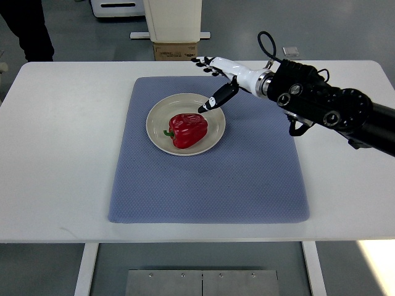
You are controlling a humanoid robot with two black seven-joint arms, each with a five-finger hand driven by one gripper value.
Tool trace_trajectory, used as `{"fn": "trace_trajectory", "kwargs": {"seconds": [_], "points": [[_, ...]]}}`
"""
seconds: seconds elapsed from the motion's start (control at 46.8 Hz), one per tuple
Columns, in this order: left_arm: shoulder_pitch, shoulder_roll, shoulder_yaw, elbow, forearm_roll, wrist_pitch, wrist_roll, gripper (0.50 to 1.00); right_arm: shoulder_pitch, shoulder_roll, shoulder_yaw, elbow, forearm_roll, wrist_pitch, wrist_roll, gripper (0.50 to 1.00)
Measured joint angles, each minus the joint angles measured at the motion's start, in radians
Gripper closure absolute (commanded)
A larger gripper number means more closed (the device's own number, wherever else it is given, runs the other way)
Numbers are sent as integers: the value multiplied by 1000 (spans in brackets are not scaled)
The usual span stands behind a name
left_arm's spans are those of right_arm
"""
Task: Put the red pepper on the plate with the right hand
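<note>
Red pepper (187, 129) lying on cream plate (157, 127), on the blue mat (247, 179) toward the desk's (55, 154) far edge. Right hand (216, 83) above the plate's far-right rim, fingers spread, holding nothing, thumb near the pepper. Best withdrawn upward and rightward, clear of the rim, leaving the pepper unmoved.

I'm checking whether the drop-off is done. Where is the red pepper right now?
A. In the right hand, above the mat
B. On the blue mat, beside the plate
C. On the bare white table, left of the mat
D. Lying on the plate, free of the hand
D: the red pepper lies on the plate, while the right hand, fingers spread, holds nothing beside it.
</note>
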Motion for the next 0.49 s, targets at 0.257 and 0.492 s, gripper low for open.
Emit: {"fn": "trace_trajectory", "kwargs": {"seconds": [0.257, 0.492], "points": [[0, 0, 0, 0, 0, 0, 0, 500, -127, -72, 265, -3, 1, -11, -39, 509], [0, 0, 0, 0, 0, 0, 0, 500, -266, -56, 566, -6, 4, -99, -74, 509]]}}
